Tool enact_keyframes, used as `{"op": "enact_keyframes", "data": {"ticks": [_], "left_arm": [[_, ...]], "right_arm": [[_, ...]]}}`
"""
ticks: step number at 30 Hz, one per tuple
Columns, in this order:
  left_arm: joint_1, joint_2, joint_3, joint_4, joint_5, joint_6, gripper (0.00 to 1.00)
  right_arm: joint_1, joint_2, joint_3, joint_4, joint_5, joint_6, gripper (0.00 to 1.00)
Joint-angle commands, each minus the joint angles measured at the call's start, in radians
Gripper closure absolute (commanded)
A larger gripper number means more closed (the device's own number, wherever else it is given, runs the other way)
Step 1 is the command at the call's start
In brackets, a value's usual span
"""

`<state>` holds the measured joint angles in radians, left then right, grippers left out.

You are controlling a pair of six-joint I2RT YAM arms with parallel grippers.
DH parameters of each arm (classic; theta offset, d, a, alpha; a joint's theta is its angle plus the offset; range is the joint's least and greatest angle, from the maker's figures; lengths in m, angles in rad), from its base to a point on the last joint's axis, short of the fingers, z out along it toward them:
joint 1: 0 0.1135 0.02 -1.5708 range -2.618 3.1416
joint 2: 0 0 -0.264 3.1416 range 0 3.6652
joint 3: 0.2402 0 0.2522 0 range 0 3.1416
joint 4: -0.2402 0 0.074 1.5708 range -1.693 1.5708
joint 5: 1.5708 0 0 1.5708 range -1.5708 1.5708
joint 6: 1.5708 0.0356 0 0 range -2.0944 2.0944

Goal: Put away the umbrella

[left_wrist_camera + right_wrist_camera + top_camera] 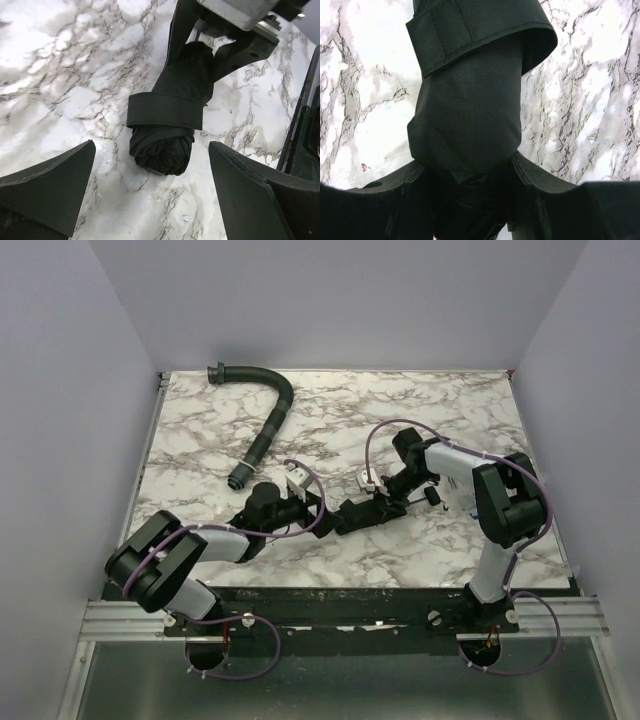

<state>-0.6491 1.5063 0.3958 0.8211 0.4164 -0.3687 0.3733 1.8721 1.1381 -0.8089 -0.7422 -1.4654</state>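
**Bundled umbrella (352,512) low over the surface (450,410), well apart from the hose (265,430).**
Right end effector (467,172) clamps one end. Left end effector (151,150), spread wide, should close squarely on the free end, sparing the strap (165,110).

The left arm (215,545) and right arm (487,575) both pair smooth white shell links with bulky black joint housings. A thin purple cable (398,422) loops along each, with more loops at the bases toward 7 and 5 o'clock in the overhead view. The left gripper (150,145) has matte black, wedge-shaped fingers (47,192) with flat faces, and the right gripper (467,165) has fingers (555,192) of the same black.
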Motion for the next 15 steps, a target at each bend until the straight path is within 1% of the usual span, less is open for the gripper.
{"op": "enact_keyframes", "data": {"ticks": [1, 4, 6, 8, 11, 15], "left_arm": [[0.005, -0.106, -0.111, 0.172, -0.118, 0.011, 0.01], [0.011, -0.114, -0.108, 0.166, -0.02, -0.031, 0.02], [0.012, -0.117, -0.082, 0.102, 0.026, -0.061, 0.03], [0.012, -0.136, -0.064, 0.03, 0.029, -0.086, 0.08], [-0.008, -0.206, -0.044, -0.099, -0.014, -0.047, 0.17], [-0.047, -0.292, -0.049, -0.171, -0.031, 0.04, 0.17]], "right_arm": [[0.007, 0.087, -0.046, -0.082, 0.131, 0.045, 0.8], [0.007, 0.09, -0.043, -0.085, 0.126, 0.048, 0.8], [0.007, 0.09, -0.043, -0.084, 0.127, 0.053, 0.8], [0.006, 0.091, -0.042, -0.084, 0.125, 0.059, 0.8], [0.007, 0.099, -0.035, -0.09, 0.125, 0.075, 0.8], [0.01, 0.13, 0.002, -0.119, 0.131, 0.091, 0.8]]}}
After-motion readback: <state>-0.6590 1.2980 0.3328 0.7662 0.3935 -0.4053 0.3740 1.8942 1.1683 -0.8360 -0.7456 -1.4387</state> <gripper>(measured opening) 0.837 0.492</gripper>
